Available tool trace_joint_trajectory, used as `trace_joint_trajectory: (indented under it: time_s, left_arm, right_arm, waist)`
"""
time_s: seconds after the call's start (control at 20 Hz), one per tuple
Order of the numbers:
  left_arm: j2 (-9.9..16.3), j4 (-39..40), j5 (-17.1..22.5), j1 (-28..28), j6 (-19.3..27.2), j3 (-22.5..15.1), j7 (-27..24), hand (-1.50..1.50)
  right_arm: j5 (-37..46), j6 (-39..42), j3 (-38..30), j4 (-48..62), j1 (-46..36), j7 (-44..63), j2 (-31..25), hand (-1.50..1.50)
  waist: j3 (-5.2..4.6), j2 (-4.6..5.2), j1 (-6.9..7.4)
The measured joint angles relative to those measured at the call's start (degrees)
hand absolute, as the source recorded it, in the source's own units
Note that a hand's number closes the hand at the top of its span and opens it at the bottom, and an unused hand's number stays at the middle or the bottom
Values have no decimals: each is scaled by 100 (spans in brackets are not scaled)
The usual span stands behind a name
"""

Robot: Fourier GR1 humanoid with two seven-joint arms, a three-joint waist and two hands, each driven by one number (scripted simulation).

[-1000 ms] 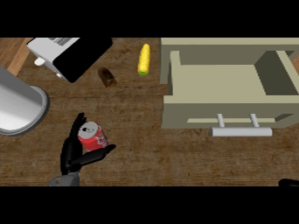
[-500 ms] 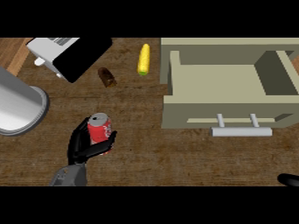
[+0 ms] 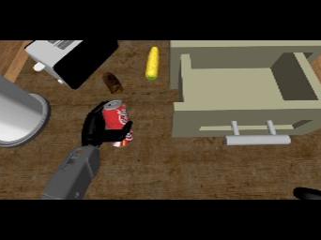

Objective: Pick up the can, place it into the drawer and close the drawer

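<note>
The left hand (image 3: 97,127) curls around the one red can (image 3: 118,123), which leans left of the single open drawer (image 3: 243,89), nearer it and higher than half a second ago. The right hand (image 3: 314,193) shows only at the lower right edge; its fingers cannot be told. On the desk (image 3: 191,164) lie one corn cob (image 3: 151,63), one brown item (image 3: 112,82), one toaster (image 3: 70,58) and one grey cylinder (image 3: 7,115).

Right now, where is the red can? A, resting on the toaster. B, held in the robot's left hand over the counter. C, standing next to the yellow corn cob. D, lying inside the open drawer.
B: the left hand has its fingers curled round the red can, well to the left of the open drawer, which holds nothing visible.
</note>
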Motion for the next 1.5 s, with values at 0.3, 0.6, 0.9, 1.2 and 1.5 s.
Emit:
trace_joint_trajectory:
  time_s: [0.3,0.6,0.9,1.2,1.5]
  left_arm:
    - [-77,-189,6,-451,-26,-35,400,150]
    - [-111,-1045,-118,-706,186,-309,1235,150]
    - [-199,-2023,-157,-1176,512,-613,2397,150]
    - [-280,-2836,-30,-1618,1090,-1056,3402,150]
    - [-288,-2919,-70,-2484,1527,-1220,4180,150]
  right_arm:
    - [-3,-22,-134,26,-50,1,-69,-150]
    - [-53,19,-211,-124,88,15,-64,-150]
    - [-30,28,-283,-52,65,-31,-102,-150]
    - [-127,75,-338,-40,37,-29,-131,-150]
    - [-70,32,-331,-44,-47,27,-144,-150]
  waist:
    - [5,-19,45]
    - [8,-40,83]
    - [9,-47,94]
    - [9,-43,71]
    - [9,-31,37]
